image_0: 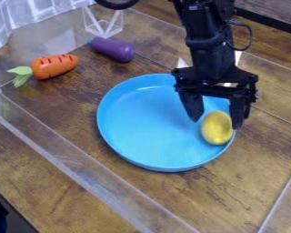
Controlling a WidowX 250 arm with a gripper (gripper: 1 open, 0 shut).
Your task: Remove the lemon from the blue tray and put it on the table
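Observation:
The yellow lemon (215, 128) lies at the right edge of the blue tray (142, 123), resting against its rim. My black gripper (216, 114) hangs just above it, open, with one finger on each side of the lemon's top. The fingers (188, 107) are not closed on the fruit. The tray sits on the dark wood table (63, 191), which has a glossy clear sheet over it.
An orange carrot (54, 65) with green leaves lies at the left. A purple eggplant (110, 49) sits behind the tray. A clear plastic wall (39, 27) stands at the back left.

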